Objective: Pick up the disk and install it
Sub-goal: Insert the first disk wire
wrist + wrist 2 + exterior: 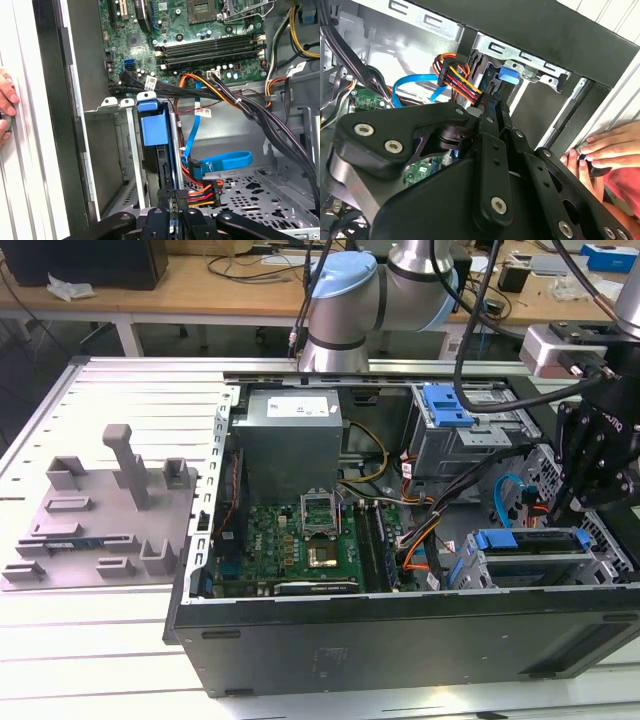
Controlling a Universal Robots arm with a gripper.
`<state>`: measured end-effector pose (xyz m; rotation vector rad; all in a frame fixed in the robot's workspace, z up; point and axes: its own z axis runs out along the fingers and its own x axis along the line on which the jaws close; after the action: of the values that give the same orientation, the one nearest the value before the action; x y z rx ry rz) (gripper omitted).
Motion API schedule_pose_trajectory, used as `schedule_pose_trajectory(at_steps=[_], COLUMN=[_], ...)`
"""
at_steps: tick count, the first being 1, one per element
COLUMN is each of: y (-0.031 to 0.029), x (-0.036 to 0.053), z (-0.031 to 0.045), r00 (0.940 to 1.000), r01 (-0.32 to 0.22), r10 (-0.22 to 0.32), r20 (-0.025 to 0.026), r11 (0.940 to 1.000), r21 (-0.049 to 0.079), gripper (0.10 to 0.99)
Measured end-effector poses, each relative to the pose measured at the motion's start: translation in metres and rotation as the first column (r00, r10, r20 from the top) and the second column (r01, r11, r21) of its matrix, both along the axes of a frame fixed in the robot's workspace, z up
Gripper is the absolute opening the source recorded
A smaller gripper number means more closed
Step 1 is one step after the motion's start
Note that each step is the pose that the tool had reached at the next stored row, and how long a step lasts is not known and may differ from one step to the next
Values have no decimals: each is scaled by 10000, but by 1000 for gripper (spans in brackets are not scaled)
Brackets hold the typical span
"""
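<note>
The disk [520, 540] sits edge-up in the lower drive cage at the front corner of the open computer case, on the exterior view's right. Its blue bracket [152, 127] stands out between the cage's metal rails, and the dark body runs back from it toward me. My black gripper [568, 508] hangs just above that cage. In both wrist views its fingers are drawn together, and the gripper [172, 200] is at the disk's rear end beside the orange and black power plug. The blue bracket [509, 75] lies just beyond the gripper [495, 107]. I cannot tell whether the tips touch the disk.
A person's hands hold a small dark object beyond the case's outer edge near the cage. Bundled cables [215, 90] and a blue flat cable [225, 161] cross close by. An upper cage with a blue latch [445, 405], the grey power supply [290, 435] and the motherboard [300, 545] are inside the case. A grey fixture plate [100, 520] lies outside.
</note>
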<state>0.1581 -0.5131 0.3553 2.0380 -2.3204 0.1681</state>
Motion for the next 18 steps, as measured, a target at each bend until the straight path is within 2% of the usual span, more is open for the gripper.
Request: schedule_pose_trajectory(at_steps=[12, 15, 18], y=[-26, -38, -65], x=[0, -1, -1], z=[-1, -4, -6], r00=[10000, 10000, 9999], r01=[-39, -72, -106], r10=[39, 72, 106], r20=[0, 1, 2], r11=[10000, 10000, 9998], r21=[7, 53, 195], gripper=[169, 169, 169])
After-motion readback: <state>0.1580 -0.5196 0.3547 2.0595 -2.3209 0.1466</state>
